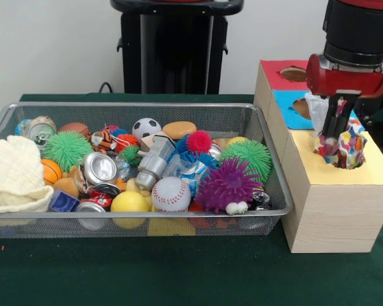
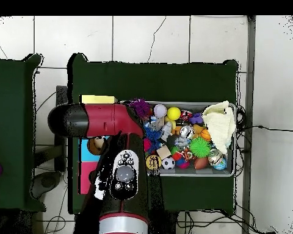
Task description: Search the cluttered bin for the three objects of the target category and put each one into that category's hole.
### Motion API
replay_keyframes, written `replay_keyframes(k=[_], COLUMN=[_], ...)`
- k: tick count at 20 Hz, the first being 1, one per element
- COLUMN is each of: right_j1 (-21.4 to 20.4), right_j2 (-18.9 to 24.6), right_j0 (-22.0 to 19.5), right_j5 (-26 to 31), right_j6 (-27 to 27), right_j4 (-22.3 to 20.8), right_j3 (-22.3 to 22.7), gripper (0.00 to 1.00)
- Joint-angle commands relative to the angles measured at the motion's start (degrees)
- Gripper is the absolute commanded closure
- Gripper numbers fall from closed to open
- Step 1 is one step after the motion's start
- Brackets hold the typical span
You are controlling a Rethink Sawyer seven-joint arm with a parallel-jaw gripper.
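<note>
The wire mesh bin (image 1: 140,215) sits on the green table, full of toys; it also shows in the overhead view (image 2: 234,152). My gripper (image 1: 334,134) hangs over the yellow top (image 1: 373,169) of the wooden box, right of the bin. It is shut on a multicolour printed cloth piece (image 1: 345,150), whose lower end sits in the round hole, hiding most of it. I see no other printed cloth pieces among the clutter. In the overhead view my arm (image 2: 121,170) hides the gripper, the cloth and the hole.
A large cream knitted cloth (image 1: 13,175) lies at the bin's left end. A purple spiky ball (image 1: 226,185), a green spiky ball (image 1: 249,156), a baseball (image 1: 171,193) and cans fill the bin. Blue-topped (image 1: 287,105) and red-topped (image 1: 277,73) holes lie behind the yellow one.
</note>
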Motion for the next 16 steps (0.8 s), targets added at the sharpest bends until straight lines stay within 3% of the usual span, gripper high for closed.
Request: replay_keyframes(k=[1, 6, 16], right_j1=[5.1, 7.4, 8.4], right_j2=[1.6, 1.7, 3.9], right_j0=[-0.8, -0.7, -2.0], right_j5=[-3.9, -6.8, -15.7], right_j6=[13.3, 13.6, 12.6], right_j4=[1.8, 2.1, 2.9], right_j3=[1.8, -0.1, 4.9], gripper=[1.00, 1.00, 1.00])
